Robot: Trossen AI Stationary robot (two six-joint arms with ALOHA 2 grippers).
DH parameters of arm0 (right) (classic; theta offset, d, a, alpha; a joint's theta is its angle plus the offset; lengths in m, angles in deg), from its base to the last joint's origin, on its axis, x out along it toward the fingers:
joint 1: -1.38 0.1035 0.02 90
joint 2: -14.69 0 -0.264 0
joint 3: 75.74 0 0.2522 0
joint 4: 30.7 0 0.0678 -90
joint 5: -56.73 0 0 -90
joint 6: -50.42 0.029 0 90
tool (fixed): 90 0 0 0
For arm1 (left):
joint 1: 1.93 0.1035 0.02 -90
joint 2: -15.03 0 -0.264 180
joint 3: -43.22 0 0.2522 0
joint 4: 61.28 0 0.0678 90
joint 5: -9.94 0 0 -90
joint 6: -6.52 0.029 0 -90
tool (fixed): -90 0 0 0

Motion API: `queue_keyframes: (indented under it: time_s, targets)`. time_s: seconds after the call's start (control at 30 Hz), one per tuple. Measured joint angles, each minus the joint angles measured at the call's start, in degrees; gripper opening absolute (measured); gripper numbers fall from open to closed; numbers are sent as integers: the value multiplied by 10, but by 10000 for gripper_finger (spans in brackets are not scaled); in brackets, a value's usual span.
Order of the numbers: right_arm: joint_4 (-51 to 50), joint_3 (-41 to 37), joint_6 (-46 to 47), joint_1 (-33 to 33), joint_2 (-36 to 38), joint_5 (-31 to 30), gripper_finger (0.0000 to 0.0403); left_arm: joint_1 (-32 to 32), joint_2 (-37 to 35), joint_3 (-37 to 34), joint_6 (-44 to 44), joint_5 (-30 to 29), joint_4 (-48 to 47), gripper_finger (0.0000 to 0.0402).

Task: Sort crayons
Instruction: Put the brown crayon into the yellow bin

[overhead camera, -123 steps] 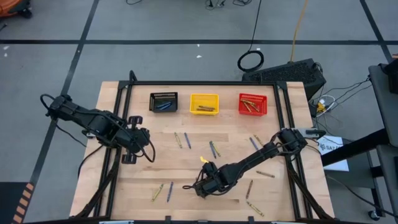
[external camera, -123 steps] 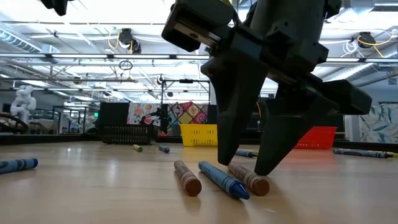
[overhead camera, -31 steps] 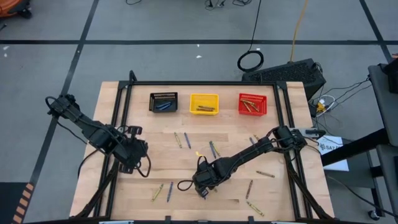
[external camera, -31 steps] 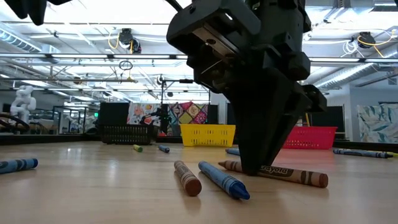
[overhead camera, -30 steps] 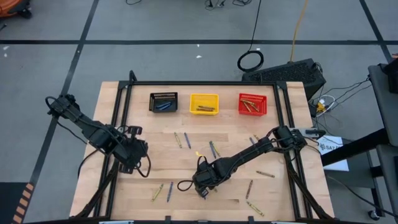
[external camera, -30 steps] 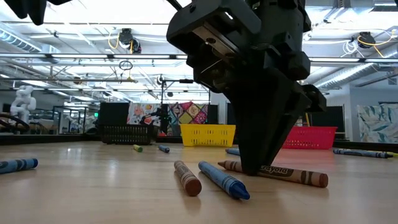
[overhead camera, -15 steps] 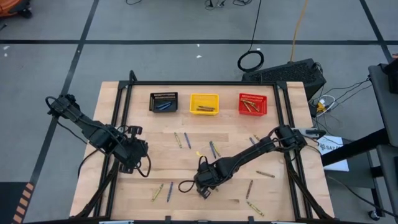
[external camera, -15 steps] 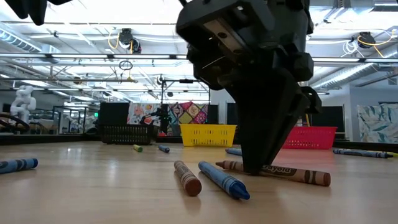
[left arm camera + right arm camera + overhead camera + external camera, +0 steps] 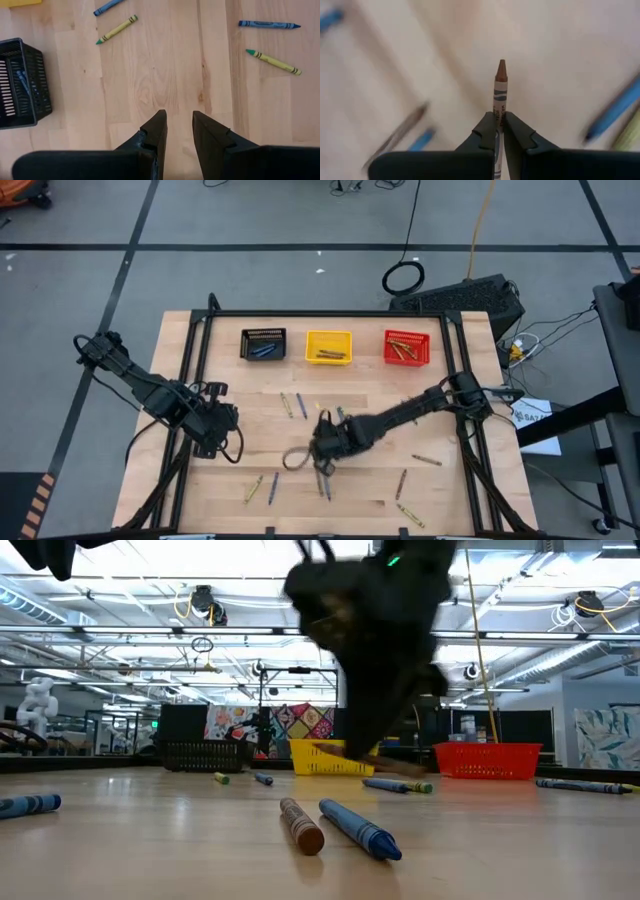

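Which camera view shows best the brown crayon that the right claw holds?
The right wrist view: the brown crayon stands sharp between the right claw fingers. The low view only blurs it; the high view hides it; the left wrist view misses it.

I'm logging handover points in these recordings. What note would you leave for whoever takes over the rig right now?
Right gripper: shut on a brown crayon, lifted over mid-table.
Left gripper: open, empty, hovering over the table's left side.
Bins along the far edge: black bin holds blue crayons, yellow bin and red bin each hold some.
Done: a few sorted.
Left: bin the held brown one, probably yellow; then the loose crayons scattered on the table.
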Motion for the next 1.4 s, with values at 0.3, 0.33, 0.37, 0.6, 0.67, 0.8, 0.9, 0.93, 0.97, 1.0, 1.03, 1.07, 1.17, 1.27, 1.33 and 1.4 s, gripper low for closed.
queue_keyframes:
  time_s: [0.3, 0.33, 0.37, 0.6, 0.67, 0.8, 0.9, 0.93, 0.97, 1.0, 1.03, 1.07, 1.17, 1.27, 1.33, 1.4]
  targets:
    - [57, 1, -145, -92, 3, 24, 0, 0, 0, 0, -15, 0, 34, 88]
    - [67, 1, -160, -103, 4, 28, 0, 0, 0, 0, -22, -1, 36, 88]
    - [79, 2, -173, -114, 4, 35, 0, 0, 0, 0, -29, -5, 36, 88]
    - [118, 2, -257, -175, 4, 57, 0, 0, 0, 0, -86, -47, 31, 88]
    - [112, 2, -277, -192, 4, 56, 0, 0, 0, 0, -92, -47, 31, 88]
    - [109, 2, -308, -224, 6, 58, 0, 0, 0, 0, -110, -47, 31, 88]
    - [107, 2, -333, -246, 14, 85, 0, 0, 0, 0, -121, -48, 31, 88]
    - [104, 2, -342, -252, 19, 95, 0, 0, 0, 0, -121, -48, 31, 88]
    - [101, 2, -350, -260, 25, 103, 0, 0, 0, 0, -121, -48, 31, 88]
    - [98, 2, -359, -267, 33, 106, 0, 0, 0, 0, -121, -48, 31, 88]
    - [92, 2, -369, -276, 41, 112, 0, 0, 0, 0, -125, -48, 31, 88]
    - [86, 2, -378, -285, 51, 118, 0, 0, 0, 0, -133, -52, 31, 88]
    - [66, 2, -404, -313, 85, 142, 0, 1, 0, 0, -155, -62, 31, 88]
    - [47, 3, -431, -344, 117, 174, 0, 1, 0, 0, -176, -64, 31, 88]
    - [41, 3, -445, -365, 135, 193, 0, 1, 0, 0, -188, -64, 31, 88]
    - [28, 3, -460, -383, 149, 207, 0, 1, 0, 0, -196, -65, 31, 88]
